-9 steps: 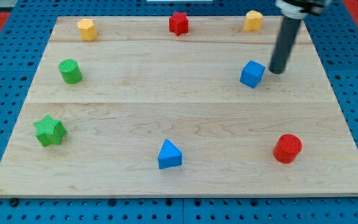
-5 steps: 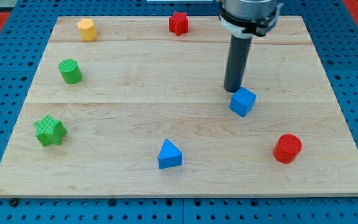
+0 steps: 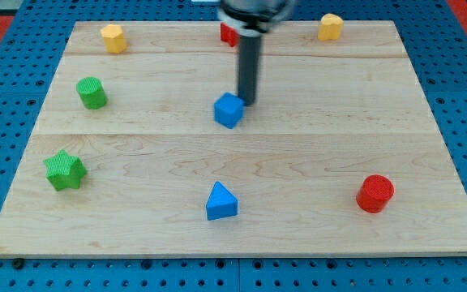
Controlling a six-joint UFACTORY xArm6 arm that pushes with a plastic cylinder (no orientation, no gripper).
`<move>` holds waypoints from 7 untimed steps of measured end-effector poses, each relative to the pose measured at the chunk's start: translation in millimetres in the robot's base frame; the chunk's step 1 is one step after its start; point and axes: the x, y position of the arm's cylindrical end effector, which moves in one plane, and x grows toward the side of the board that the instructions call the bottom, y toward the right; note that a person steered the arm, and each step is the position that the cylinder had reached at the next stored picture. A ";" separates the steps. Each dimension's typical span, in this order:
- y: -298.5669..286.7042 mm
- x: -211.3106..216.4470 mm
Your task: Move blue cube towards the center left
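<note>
The blue cube sits near the middle of the wooden board, slightly above centre. My tip is at the cube's upper right corner, touching or nearly touching it. The rod rises toward the view's top and hides part of the red star.
A yellow block is at the top left and another yellow block at the top right. A green cylinder and a green star are on the left. A blue triangular block is at the bottom centre, a red cylinder at the bottom right.
The blue cube has moved from the right part of the board leftward to near the centre. My tip moved left with it, and is now at its upper right.
</note>
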 end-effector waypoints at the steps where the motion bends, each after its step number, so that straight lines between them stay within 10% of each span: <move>1: -5.9 10.2; 3: 78.8 38.4; 6: -125.3 -3.6; 7: -105.3 -13.8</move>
